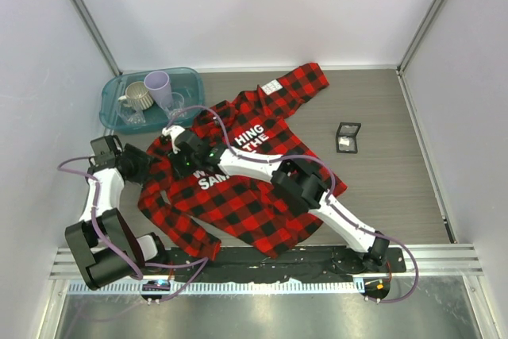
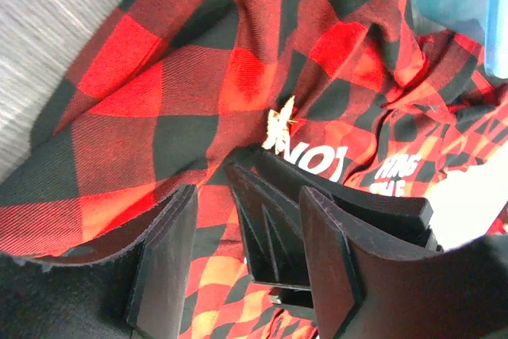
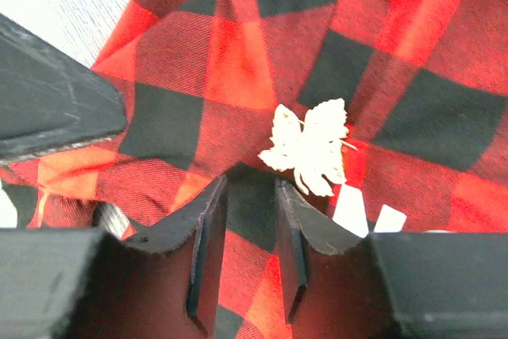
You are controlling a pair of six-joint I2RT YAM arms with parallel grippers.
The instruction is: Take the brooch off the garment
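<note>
The garment [image 1: 254, 196], a red-and-black plaid shirt with white lettering, lies spread across the table. The brooch [image 3: 311, 147], a small pale-gold spiky leaf, is pinned to it; it also shows in the left wrist view [image 2: 279, 129] and is hidden under the arms in the top view. My right gripper [image 3: 250, 212] reaches across to the shirt's left part [image 1: 176, 150]. Its jaws stand a narrow gap apart just below the brooch, with plaid cloth showing between them. My left gripper [image 2: 250, 220] is part open over the shirt [image 2: 182, 101], straddling the right gripper's fingers [image 2: 270, 228], at the shirt's left edge [image 1: 159, 167].
A teal bin [image 1: 111, 99] with cups stands at the back left, close behind the grippers. A small black square box [image 1: 348, 136] lies to the right of the shirt. A white label [image 1: 272, 86] sits on the far sleeve. White walls surround the table.
</note>
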